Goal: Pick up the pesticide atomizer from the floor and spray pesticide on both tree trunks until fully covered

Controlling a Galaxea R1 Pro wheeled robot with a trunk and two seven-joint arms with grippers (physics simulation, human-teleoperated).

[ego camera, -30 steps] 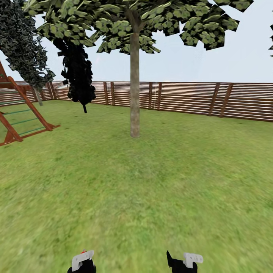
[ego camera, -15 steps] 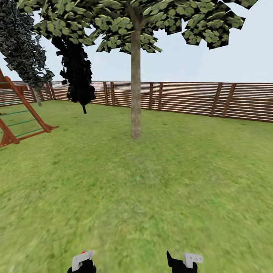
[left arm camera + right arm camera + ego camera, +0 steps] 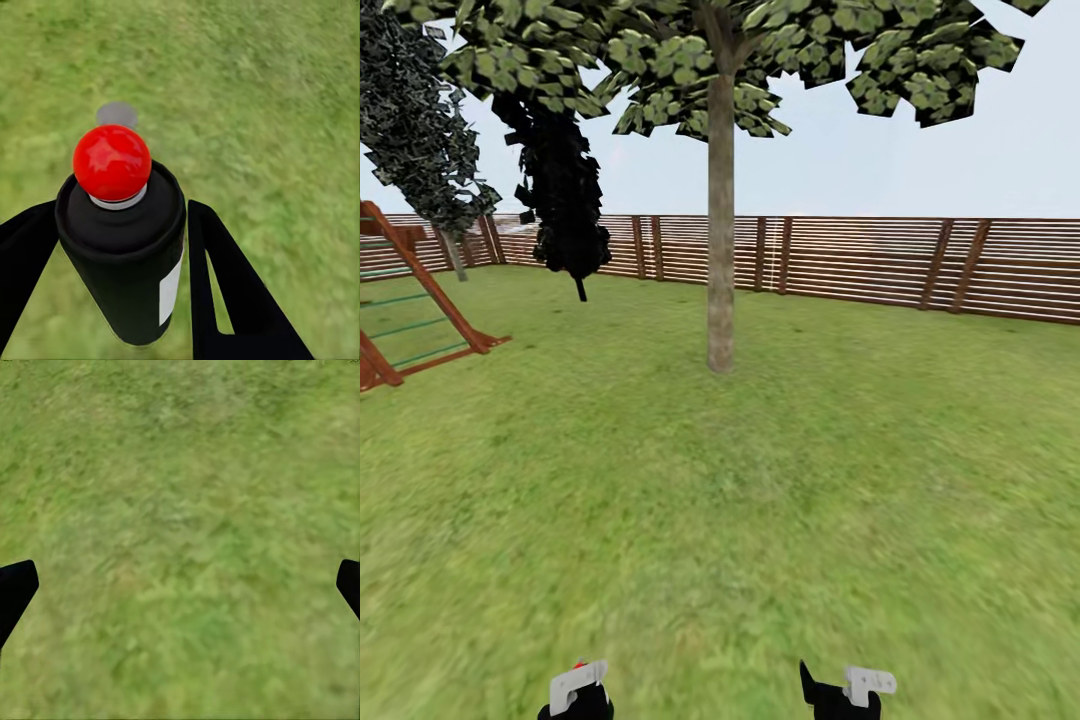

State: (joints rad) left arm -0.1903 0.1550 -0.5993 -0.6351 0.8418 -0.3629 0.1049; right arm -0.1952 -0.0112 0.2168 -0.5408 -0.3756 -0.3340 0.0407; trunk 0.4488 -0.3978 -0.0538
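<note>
We hold a black can with a round red top [image 3: 124,240] clamped between the fingers of our left claw [image 3: 120,247], low at the near edge of the lawn [image 3: 760,500], while our right claw [image 3: 180,585] hangs spread wide over bare grass. Ahead stands one tree [image 3: 720,60], its grey-brown trunk [image 3: 720,230] rising mid-lawn before the slatted fence [image 3: 860,255], dark conifers [image 3: 565,190] and a red climbing frame [image 3: 410,290] off to the far left.

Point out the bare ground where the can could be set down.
Open grass runs from the grippers up to the tree trunk and right toward the fence. It is crowded at far left: climbing frame and dark conifer.
</note>
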